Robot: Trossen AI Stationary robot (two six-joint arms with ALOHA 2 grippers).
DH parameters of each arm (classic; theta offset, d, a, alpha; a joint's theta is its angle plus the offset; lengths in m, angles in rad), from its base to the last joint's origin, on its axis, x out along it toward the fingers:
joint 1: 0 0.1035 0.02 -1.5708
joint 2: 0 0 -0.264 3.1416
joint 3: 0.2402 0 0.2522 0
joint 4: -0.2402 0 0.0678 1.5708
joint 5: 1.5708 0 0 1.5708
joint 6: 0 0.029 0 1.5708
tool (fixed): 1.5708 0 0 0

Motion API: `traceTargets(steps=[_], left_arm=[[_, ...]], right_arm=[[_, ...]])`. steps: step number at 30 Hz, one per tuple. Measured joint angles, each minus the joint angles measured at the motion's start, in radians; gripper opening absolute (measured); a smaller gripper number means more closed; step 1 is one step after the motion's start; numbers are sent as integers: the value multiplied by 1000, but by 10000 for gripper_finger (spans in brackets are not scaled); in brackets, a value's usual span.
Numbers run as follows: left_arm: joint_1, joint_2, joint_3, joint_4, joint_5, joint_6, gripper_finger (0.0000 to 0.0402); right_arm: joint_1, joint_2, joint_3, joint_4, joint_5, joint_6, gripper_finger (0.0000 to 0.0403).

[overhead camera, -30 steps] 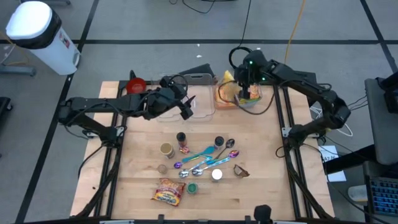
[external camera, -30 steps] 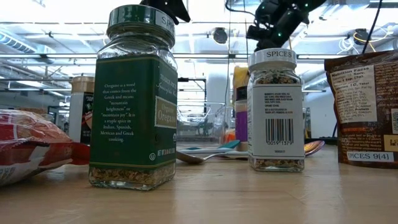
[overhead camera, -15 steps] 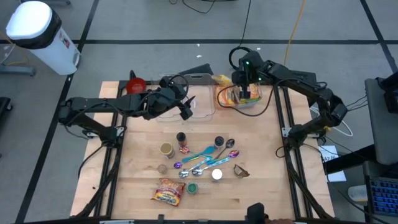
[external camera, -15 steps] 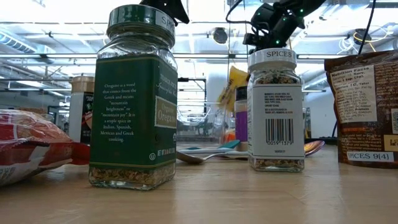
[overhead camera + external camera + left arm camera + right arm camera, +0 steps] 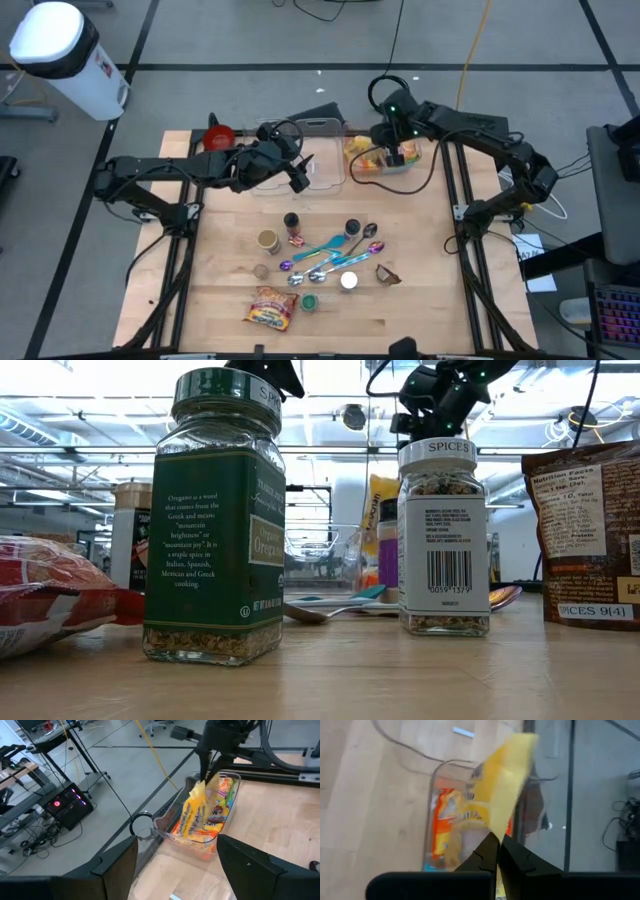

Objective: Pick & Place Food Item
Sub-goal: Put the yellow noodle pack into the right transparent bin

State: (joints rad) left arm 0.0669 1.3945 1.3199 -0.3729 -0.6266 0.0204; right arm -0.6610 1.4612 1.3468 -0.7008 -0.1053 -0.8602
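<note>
The right hand [image 5: 497, 851] is pinched fully shut on the corner of a yellow snack bag [image 5: 500, 795], which hangs from it over the clear bin [image 5: 225, 827] at the far edge of the surface [image 5: 420, 250]. In the left wrist view the bag dangles upright, its lower end down among the other packets in the bin; whether it rests on them or only brushes them cannot be told. The step in hand looks like the carry: the food item is gripped and at the bin, either being lowered in or lifted out, and the frames alone do not settle which. If it is a placement, the next move calls for easing the bag low enough to lie inside the walls, then parting the fingers and rising straight up so the film does not cling. The left hand [image 5: 299, 172] waits, partly open and holding nothing, over a second clear container [image 5: 322, 178] just beside the bin.
</note>
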Motion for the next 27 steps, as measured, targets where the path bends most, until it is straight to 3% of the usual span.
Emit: traceTargets(steps=[27], left_arm=[[0,0,-1,0,0,-3,280]], right_arm=[[21,-1,0,-97,-31,-76,0]])
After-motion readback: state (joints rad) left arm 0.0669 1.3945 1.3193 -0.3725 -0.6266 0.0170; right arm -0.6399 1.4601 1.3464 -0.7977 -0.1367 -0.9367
